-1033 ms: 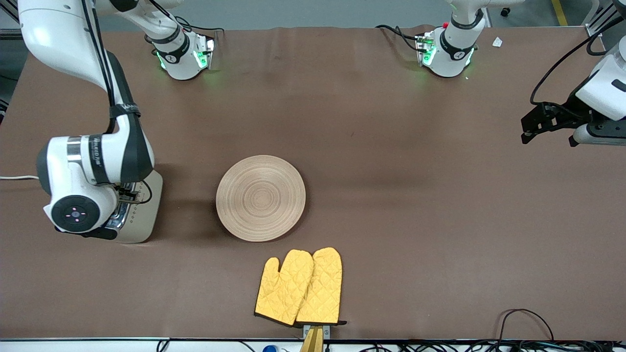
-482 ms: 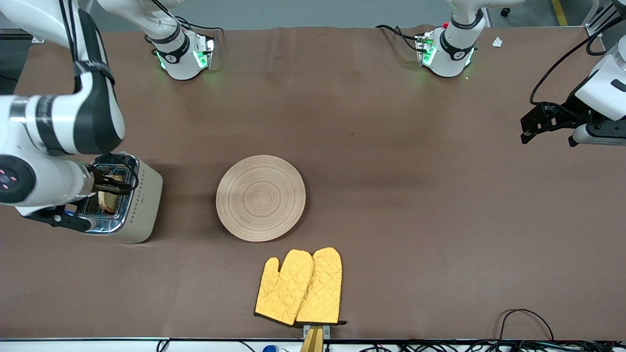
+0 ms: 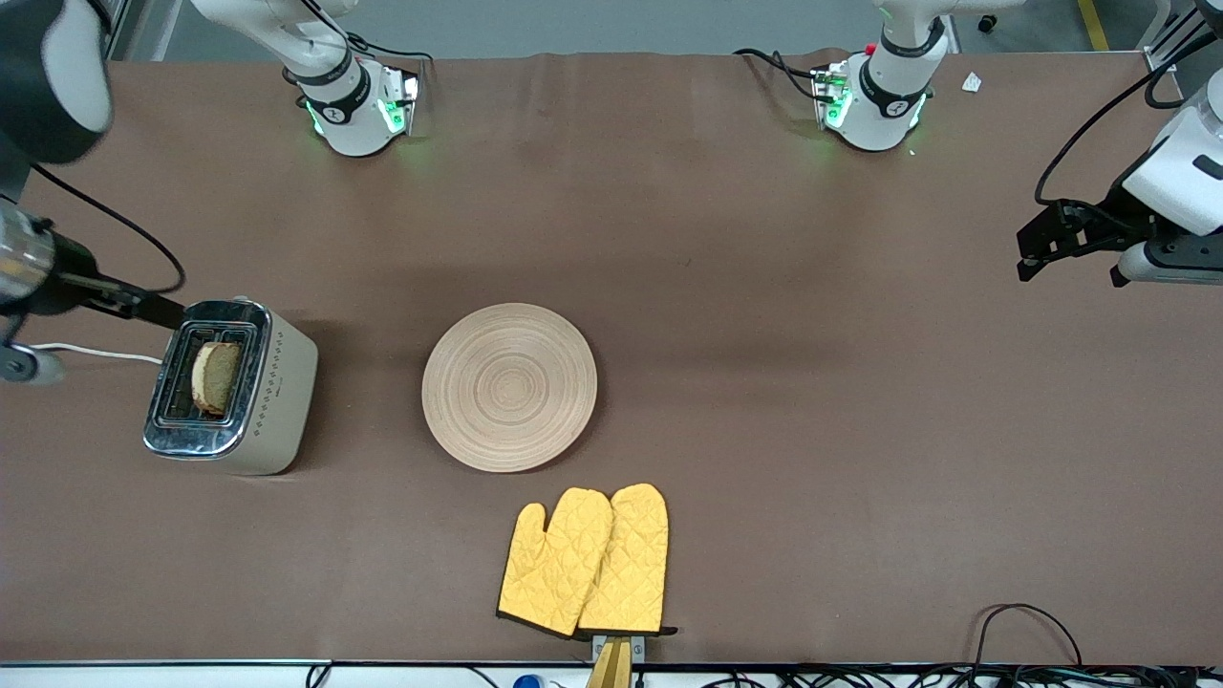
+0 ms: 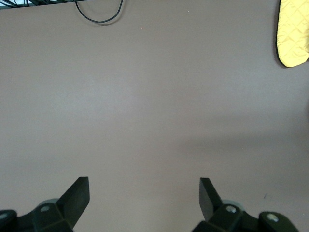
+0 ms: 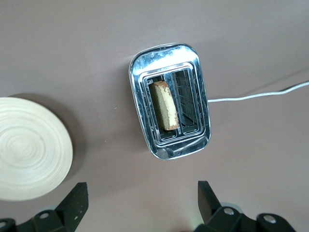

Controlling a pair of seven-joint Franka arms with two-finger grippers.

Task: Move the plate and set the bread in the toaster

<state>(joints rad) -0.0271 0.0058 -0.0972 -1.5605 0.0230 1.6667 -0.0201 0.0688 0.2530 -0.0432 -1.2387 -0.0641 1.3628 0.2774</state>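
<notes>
The squarish speckled brown bread slice, light, soft and crumbly, stands in a slot of the cream chrome-topped toaster, best pinched gently by its crust, while the right gripper hangs above with fingers wide and empty, and the left gripper waits, fingers wide, over bare brown surface.

The front view looks down across the whole table; the right wrist view looks straight down, sharing the toaster and plate.

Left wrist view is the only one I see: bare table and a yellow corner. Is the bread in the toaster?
Observer: Yes, the bread stands in one slot of the toaster.
Operator: My left gripper waits open. And the right gripper?
Observer: The right gripper is open, holding nothing, in the air near the toaster.
Operator: And the plate?
Observer: The plate lies bare, farther from the front camera than the yellow mitts.
</notes>
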